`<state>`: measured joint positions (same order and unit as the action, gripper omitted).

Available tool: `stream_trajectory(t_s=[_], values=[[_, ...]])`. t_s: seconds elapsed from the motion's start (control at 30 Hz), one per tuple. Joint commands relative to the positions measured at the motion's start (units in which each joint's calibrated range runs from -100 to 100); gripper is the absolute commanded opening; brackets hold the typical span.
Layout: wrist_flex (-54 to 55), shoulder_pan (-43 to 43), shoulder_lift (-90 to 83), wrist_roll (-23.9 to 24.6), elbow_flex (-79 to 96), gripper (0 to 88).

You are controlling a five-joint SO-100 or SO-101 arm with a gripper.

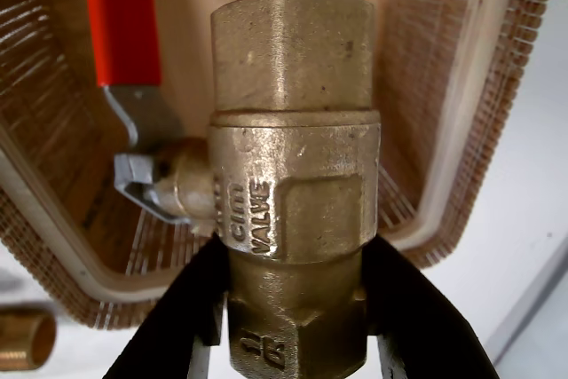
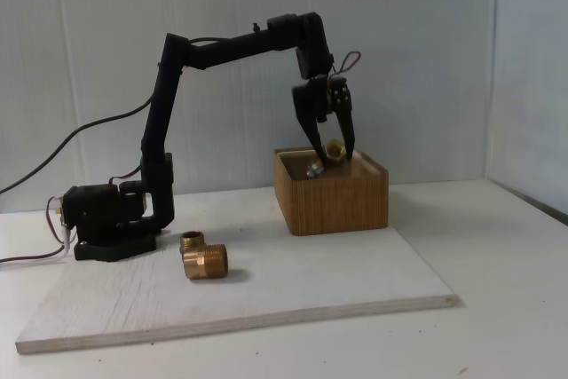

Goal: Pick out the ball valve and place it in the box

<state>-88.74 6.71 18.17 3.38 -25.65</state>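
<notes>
Gripper [image 2: 333, 155]: pinching the ball valve [image 1: 293, 184] by its brass body.
Ball valve: held over the box's [image 2: 333, 201] opening.
Elbow fitting [image 2: 204, 256]: on board, near arm base.

We see the ball valve [image 1: 293, 175] as dull, speckled brass with raised lettering in the same metal, its stem grey-silver and its lever handle a bright, flat red. The black gripper [image 1: 297, 308] frames it from below. Behind it the box [image 1: 461, 130] shows light brown wood, its sides marked by fine, close ribs and its rim paler, almost cream. In the fixed view the box [image 2: 331, 201] reads as warm tan, the elbow fitting [image 2: 204, 256] as shiny golden brass, the arm [image 2: 169, 122] as matte black, and the board [image 2: 266, 295] as pale whitish wood against a grey-white wall [image 2: 426, 42].
</notes>
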Motion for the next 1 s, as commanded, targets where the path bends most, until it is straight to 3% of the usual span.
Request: stream_trajectory(t_s=[0.0, 0.97], values=[[1.0, 0.1, -0.2, 0.2, -4.4, 0.8], [2.8, 0.5, 8.9, 0.3, -3.8, 0.9]])
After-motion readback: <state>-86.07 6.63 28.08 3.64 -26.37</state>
